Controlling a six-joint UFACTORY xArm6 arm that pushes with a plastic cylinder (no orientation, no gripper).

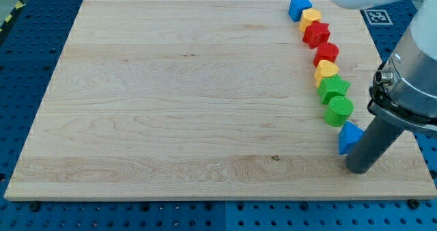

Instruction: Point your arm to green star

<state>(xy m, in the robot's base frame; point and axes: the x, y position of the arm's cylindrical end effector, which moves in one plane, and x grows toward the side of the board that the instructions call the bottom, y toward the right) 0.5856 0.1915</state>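
The green star (pixel 333 88) lies on the wooden board (pixel 171 101) at the view's right, in a curved line of blocks. Above it are a yellow heart (pixel 326 70), a red round block (pixel 326 52), a red star (pixel 316 34), a yellow block (pixel 311 18) and a blue block (pixel 299 7). Below it are a green round block (pixel 339 111) and a blue triangle (pixel 350 136). My tip (pixel 360 169) rests on the board just below and right of the blue triangle, well below the green star.
The board's right edge (pixel 410 121) runs close to the rod. Blue perforated table surface (pixel 27 46) surrounds the board. A marker tag (pixel 379 16) sits at the view's top right.
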